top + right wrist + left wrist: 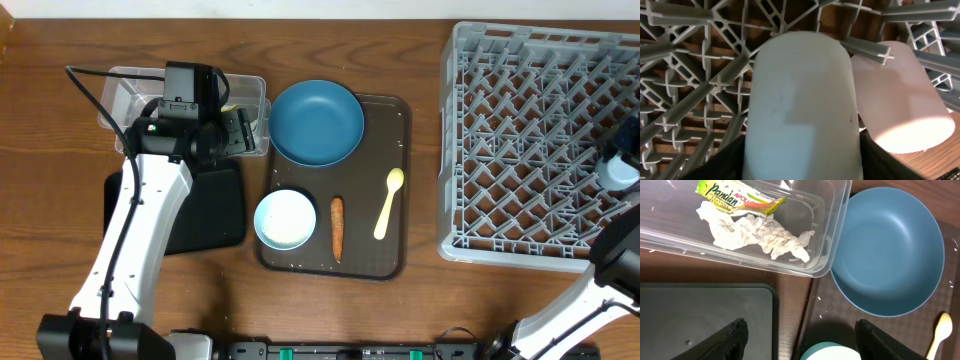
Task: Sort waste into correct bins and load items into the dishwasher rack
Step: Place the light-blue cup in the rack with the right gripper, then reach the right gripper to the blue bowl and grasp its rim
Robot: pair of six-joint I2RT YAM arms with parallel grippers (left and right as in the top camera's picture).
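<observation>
My left gripper (243,130) (802,340) is open and empty, above the right end of the clear tub. The clear tub (250,92) (832,235) holds the yellow wrapper (735,197) and crumpled tissue (760,237). The blue plate (316,122) (887,250), white bowl (285,219) (832,353), carrot piece (337,227) and yellow spoon (388,203) (941,330) lie on the serving tray. A few rice grains (819,313) lie near its edge. My right gripper (802,165) is opening around the light-blue cup (802,95) (616,172) over the grey rack (520,150). The pinkish cup (900,100) lies in the rack beside it.
The dark-brown serving tray (385,262) sits mid-table between the bins and the rack. The black tray (215,210) lies left of it under my left arm. Bare wooden table (40,150) shows at the far left and front.
</observation>
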